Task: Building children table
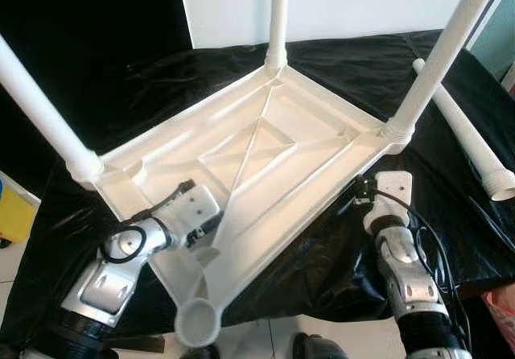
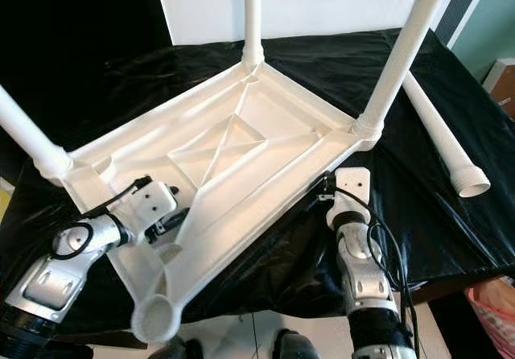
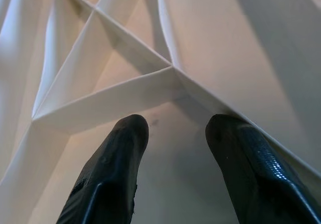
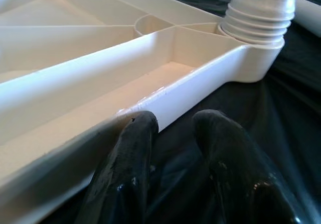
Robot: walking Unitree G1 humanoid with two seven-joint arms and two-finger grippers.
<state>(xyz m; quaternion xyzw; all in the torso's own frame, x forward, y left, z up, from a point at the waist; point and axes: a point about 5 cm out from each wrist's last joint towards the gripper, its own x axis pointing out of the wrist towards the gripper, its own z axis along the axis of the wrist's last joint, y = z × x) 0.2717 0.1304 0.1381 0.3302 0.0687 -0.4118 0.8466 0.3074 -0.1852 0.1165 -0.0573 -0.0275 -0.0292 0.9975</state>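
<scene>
Tabletop [image 1: 265, 146] lies upturned — left pincer [image 3: 175, 133] inside, right pincer [image 4: 173, 126] at rim.

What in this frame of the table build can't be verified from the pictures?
- Leg tops: cut off by the eye views' upper edge.
- Right gripper contact with the tabletop rim: in the eye views, its black fingers blend into the black sheet.
- Loose leg: part of it is hidden behind an upright leg.

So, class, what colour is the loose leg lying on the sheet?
White; the loose leg shows best in the right eye view.
</scene>
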